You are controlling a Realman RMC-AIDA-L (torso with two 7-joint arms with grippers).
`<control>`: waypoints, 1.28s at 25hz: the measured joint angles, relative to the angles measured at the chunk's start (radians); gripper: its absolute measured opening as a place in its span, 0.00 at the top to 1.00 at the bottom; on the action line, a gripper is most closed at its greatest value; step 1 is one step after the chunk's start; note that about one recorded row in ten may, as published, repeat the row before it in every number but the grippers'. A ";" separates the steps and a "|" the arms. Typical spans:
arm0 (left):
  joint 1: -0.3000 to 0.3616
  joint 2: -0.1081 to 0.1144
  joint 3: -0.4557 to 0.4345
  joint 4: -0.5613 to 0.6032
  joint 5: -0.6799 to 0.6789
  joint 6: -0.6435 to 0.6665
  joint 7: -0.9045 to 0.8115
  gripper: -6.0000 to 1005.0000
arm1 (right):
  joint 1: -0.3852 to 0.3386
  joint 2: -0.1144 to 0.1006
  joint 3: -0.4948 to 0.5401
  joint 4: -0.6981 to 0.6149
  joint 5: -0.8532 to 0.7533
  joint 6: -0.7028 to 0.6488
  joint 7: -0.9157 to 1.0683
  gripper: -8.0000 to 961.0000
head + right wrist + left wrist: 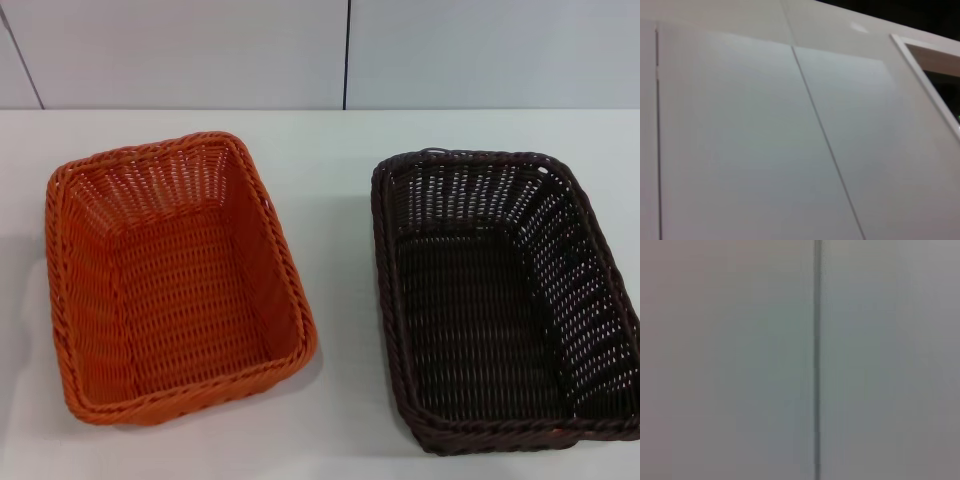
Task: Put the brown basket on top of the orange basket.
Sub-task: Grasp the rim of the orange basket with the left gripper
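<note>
Baskets sit apart on the white bench [340,300]: rectangular dark brown woven basket [500,300] right, bright orange woven basket [175,285] left, both empty. Neither gripper is visible, but both are open. Probably best: grasp the brown rim, lift level, align squarely.

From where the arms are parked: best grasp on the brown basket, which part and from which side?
Probably the braided rim of the brown basket, pinched from above on its long right-hand edge. It sits upright and empty on the table, on the robot's right, with sloped open-weave walls, so one finger can drop inside. It stands apart from the orange basket. Neither gripper is in view.
</note>
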 joint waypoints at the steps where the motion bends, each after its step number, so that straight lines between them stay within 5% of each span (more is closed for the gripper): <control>1: 0.000 0.000 0.000 0.000 0.000 0.000 0.000 0.21 | 0.002 -0.001 -0.008 -0.002 0.000 0.002 -0.003 0.15; 6: -0.002 0.015 -0.025 -0.158 0.022 -0.130 0.140 0.24 | 0.013 -0.003 -0.025 -0.028 0.000 0.052 -0.010 0.15; 7: 0.005 0.023 -0.092 -0.339 0.039 -0.360 0.228 0.26 | 0.017 -0.003 -0.031 -0.044 0.000 0.088 -0.010 0.15; 8: 0.005 0.023 -0.092 -0.339 0.039 -0.360 0.228 0.29 | 0.017 -0.003 -0.031 -0.044 0.000 0.088 -0.010 0.15; 9: 0.011 0.035 -0.193 -0.567 0.088 -0.754 0.237 0.31 | 0.019 -0.003 -0.034 -0.052 0.000 0.107 -0.010 0.15; 12: 0.006 0.039 -0.250 -0.672 0.094 -0.943 0.235 0.29 | 0.032 -0.003 -0.038 -0.067 -0.001 0.159 -0.010 0.15; 13: -0.003 0.038 -0.300 -0.735 0.093 -1.094 0.235 0.27 | 0.034 -0.004 -0.038 -0.074 -0.001 0.176 -0.010 0.15; 14: -0.041 0.026 -0.443 -0.859 0.090 -1.449 0.240 0.26 | 0.037 -0.004 -0.039 -0.082 -0.001 0.193 -0.010 0.15; 17: -0.099 0.018 -0.564 -0.936 0.092 -1.759 0.256 0.23 | 0.046 -0.004 -0.049 -0.104 -0.001 0.235 -0.010 0.15; 18: -0.099 0.018 -0.564 -0.936 0.092 -1.759 0.256 0.21 | 0.049 -0.004 -0.055 -0.113 -0.001 0.247 -0.010 0.15; 19: -0.117 0.012 -0.603 -1.001 0.098 -1.921 0.276 0.20 | 0.051 -0.004 -0.062 -0.122 -0.001 0.260 -0.010 0.15; 23: -0.108 -0.006 -0.615 -1.123 0.147 -2.059 0.274 0.20 | 0.062 -0.005 -0.073 -0.149 -0.002 0.295 -0.010 0.15; 32: -0.125 -0.009 -0.626 -1.276 0.307 -2.378 0.198 0.21 | 0.075 -0.005 -0.096 -0.166 -0.002 0.309 -0.008 0.15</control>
